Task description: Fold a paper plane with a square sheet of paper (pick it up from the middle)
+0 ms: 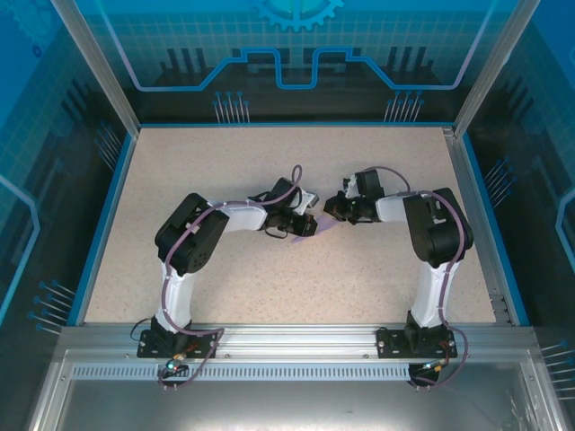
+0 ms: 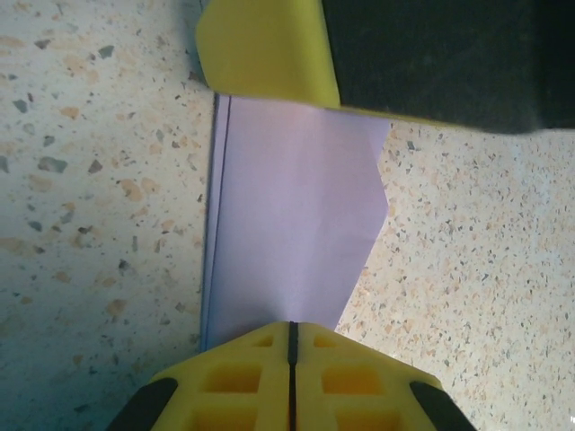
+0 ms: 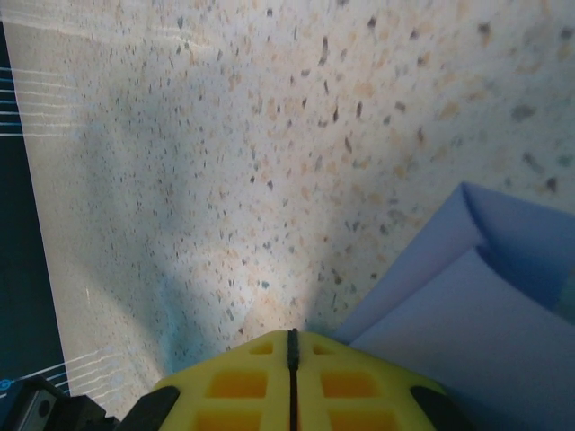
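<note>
Sheet of paper (image 2: 292, 233): lavender, partly folded, lying flat mid-counter (image 2: 81, 180) between both arms.
Left tool (image 2: 290, 346): fingers pressed together, tips at the sheet's edge.
Right tool (image 3: 291, 350): fingers pressed together, just beside the folded layers.
Handling: probably very light, limp, quick to slide or crease; a folded edge looks the best place to pinch.

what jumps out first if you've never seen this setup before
The left arm and the right arm meet tip to tip at the middle of the speckled table. Between them lies a folded lavender sheet of paper, the left arm's shut yellow jaws at one edge.
</note>
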`<state>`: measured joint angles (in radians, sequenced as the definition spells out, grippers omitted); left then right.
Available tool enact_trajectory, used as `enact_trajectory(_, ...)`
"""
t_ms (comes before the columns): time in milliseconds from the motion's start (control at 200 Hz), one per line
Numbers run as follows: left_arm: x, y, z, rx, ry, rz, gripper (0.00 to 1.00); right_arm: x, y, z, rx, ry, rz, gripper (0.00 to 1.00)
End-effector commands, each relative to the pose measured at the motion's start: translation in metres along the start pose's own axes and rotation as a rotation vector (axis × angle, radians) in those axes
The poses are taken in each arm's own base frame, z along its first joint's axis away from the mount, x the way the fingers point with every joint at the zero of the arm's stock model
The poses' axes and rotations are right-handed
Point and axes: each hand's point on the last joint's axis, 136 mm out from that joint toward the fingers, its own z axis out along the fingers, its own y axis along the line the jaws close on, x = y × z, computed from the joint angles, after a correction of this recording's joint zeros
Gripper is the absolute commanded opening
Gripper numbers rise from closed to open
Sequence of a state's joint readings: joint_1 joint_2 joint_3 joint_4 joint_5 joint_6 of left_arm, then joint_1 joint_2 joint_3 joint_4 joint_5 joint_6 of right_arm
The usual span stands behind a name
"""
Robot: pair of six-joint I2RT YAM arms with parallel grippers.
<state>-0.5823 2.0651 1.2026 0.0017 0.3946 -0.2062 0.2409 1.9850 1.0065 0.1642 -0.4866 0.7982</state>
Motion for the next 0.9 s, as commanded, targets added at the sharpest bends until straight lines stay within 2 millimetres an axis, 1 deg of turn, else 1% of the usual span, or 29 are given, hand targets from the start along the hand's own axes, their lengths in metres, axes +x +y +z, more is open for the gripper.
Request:
enact_trajectory(0,0.084,0.046,-0.005,-0.132,0.249,-0.137,0.08,-0.039,-0.047,-0.010,0.130,-0.133,0.061,0.08)
enact_trajectory(190,0.096,0.048,-0.008,-0.136,0.266,-0.151,0.08,-0.054,-0.053,-0.016,0.130,-0.162,0.082,0.08)
enact_trajectory(305,0.096,0.046,-0.009,-0.131,0.262,-0.150,0.08,-0.062,-0.055,-0.018,0.123,-0.174,0.090,0.08)
enact_trajectory(390,0.092,0.043,-0.011,-0.121,0.253,-0.152,0.08,-0.068,-0.056,-0.023,0.117,-0.188,0.095,0.08)
enact_trajectory(460,0.088,0.039,-0.011,-0.104,0.244,-0.156,0.09,-0.074,-0.051,-0.030,0.107,-0.203,0.080,0.08)
enact_trajectory(555,0.079,0.031,-0.011,-0.069,0.231,-0.162,0.10,-0.078,-0.034,-0.038,0.069,-0.201,0.037,0.09)
enact_trajectory(660,0.062,0.018,-0.012,-0.022,0.202,-0.165,0.12,-0.071,-0.019,-0.048,0.041,-0.191,0.002,0.11)
enact_trajectory(735,0.048,0.008,-0.015,0.011,0.174,-0.167,0.14,-0.064,-0.011,-0.057,0.026,-0.182,-0.017,0.13)
enact_trajectory(835,0.027,-0.007,-0.022,0.056,0.128,-0.159,0.17,-0.047,-0.004,-0.067,0.006,-0.147,-0.039,0.19)
enact_trajectory(890,0.017,-0.015,-0.027,0.069,0.104,-0.146,0.19,-0.033,-0.002,-0.070,0.003,-0.118,-0.047,0.22)
